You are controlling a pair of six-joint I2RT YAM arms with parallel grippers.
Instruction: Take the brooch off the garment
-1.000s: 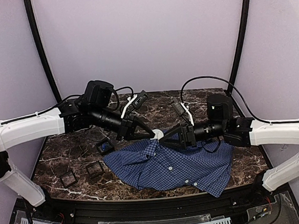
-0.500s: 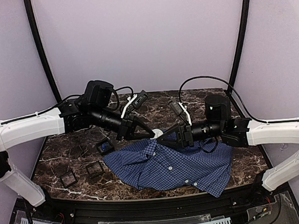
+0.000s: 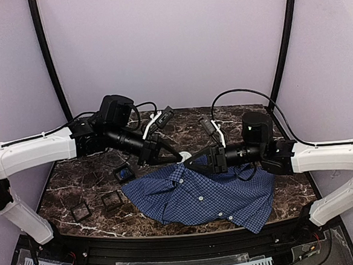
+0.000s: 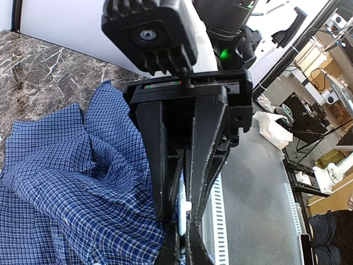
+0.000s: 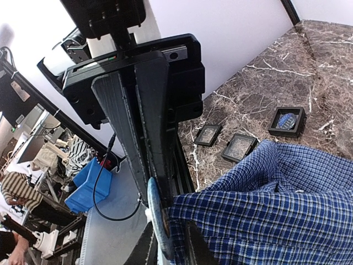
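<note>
- Top view: I am seeing the right pincer [image 3: 189, 162] pushing further left than a second ago. It is now meeting the left pincer [image 3: 176, 157] nose to nose over the raised collar end of the blue-and-white checked cotton shirt [image 3: 211, 194], which is lying crumpled on the dark marbled stone tabletop [image 3: 82, 175].
- The small round white brooch [image 3: 184, 157] is sitting right between the two tips. It was showing more plainly before, and the tips are now half covering it. I am reading this as the pull-off just starting, with the brooch not yet free of the cloth.
- Left wrist view: the left pincer is squeezing a pale disc seen edge-on, which I am taking for the brooch. The fingers are hiding its pin and the spot where it enters the cloth.
- Right wrist view: the right pincer's fingers are pressing together, and the disc's rim is running down from their tips beside the shirt's edge. I am not managing to tell whether they are pinching that rim or the cloth under it.
- Small black square frames [image 5: 285, 121] are lying on the tabletop beyond the shirt, well apart from the work, and their contents are showing too small to read.
</note>
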